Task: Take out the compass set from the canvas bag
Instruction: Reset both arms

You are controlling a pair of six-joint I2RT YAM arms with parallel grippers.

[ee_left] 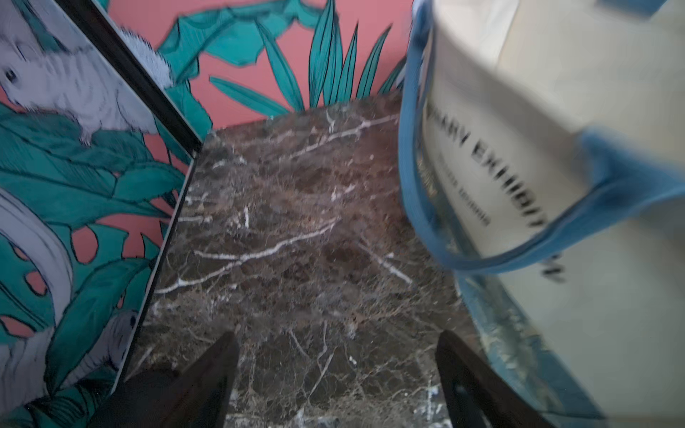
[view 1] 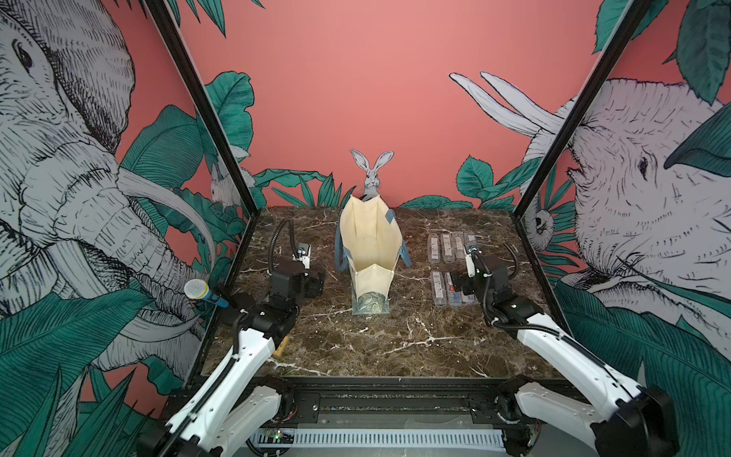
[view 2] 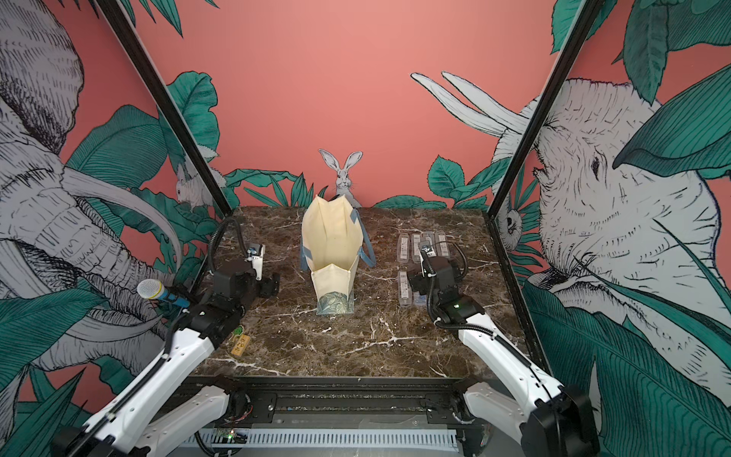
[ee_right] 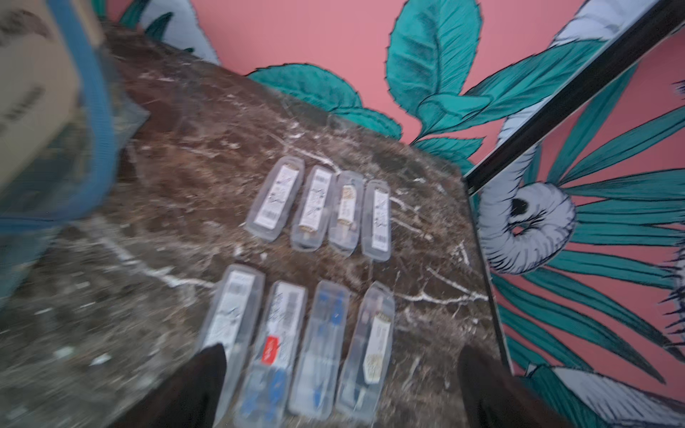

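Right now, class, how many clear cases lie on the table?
8: four in the far row, four in the near row. More may be hidden in the bag.

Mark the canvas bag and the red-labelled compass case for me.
canvas bag [view 1: 372, 237]: a top view, cream inner wall.
red-labelled compass case [ee_right: 276, 329]: right wrist view, clear lid by the red label.

canvas bag [view 2: 334, 253] upright, open, clear cases [view 2: 402, 246] nearby
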